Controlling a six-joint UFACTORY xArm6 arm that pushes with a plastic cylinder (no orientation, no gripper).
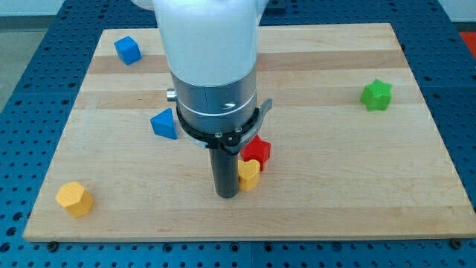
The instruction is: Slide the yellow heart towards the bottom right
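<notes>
My tip point(226, 195) sits on the wooden table top point(335, 164), touching or just beside the left side of the small yellow heart block point(249, 175). No jaws to open or close, just the bare dark rod. Heart lies below table centre, near the bottom edge, so it's to the view's right of my tip. Red block point(257, 150) (shape unclear) touches the heart on its upper side. The bottom right corner looks open; green star block point(377, 94) is well away near the right edge. Push right and down; bottom edge is the closer limit.

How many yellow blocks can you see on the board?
2. A yellow hexagon block near the view's bottom left, and the yellow heart mid-board, right of my tip. The arm may hide others.
</notes>
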